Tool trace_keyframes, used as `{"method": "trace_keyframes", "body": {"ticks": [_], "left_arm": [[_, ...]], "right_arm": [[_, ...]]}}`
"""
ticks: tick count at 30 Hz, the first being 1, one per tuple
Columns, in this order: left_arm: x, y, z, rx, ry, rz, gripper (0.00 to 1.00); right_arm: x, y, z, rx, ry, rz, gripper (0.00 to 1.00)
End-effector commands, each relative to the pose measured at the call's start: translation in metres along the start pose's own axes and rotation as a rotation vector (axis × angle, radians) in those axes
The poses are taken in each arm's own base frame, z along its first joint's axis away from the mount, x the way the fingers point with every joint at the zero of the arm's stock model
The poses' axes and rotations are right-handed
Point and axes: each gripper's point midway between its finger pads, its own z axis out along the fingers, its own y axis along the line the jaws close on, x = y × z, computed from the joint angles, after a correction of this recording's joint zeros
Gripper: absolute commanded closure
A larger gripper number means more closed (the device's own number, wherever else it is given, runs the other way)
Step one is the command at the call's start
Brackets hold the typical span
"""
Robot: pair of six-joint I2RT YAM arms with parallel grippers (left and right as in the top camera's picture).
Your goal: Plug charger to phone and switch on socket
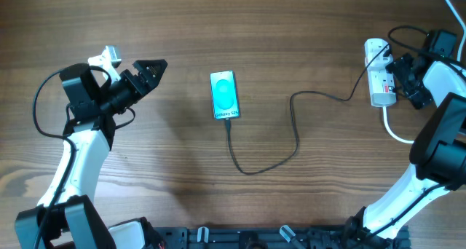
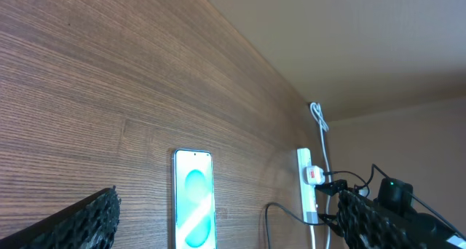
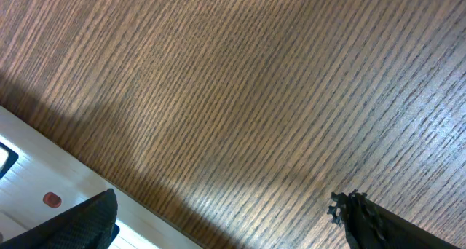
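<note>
Left gripper (image 1: 155, 73) sits in the upper left of the overhead frame, its jaws spread wide with nothing between them. It points toward the phone (image 1: 224, 96), which lies flat near the centre with its cyan screen lit. Right gripper (image 1: 400, 78) hovers at the upper right, equally wide open and empty, just beside the socket (image 1: 377, 74). The charger (image 1: 295, 125) runs as a thin black cable from the phone's lower edge, loops below it, then climbs right to a black plug on the socket. In the right wrist view, a small red switch (image 3: 51, 199) shows on the socket at lower left.
</note>
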Motion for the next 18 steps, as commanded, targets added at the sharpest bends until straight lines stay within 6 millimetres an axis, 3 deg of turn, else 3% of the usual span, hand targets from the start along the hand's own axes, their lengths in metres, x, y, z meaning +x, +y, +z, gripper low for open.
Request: {"method": "trace_keyframes", "body": {"ticks": [1,18], "left_arm": [[-0.009,-0.012,-0.005,0.015,-0.026,0.047,0.00],[-0.009,-0.012,-0.005,0.015,-0.026,0.047,0.00]], "right_arm": [[0.012,0.000,0.013,0.002,0.035,-0.011,0.00],[0.029,0.004,0.012,-0.033,0.117,-0.018,0.00]]}}
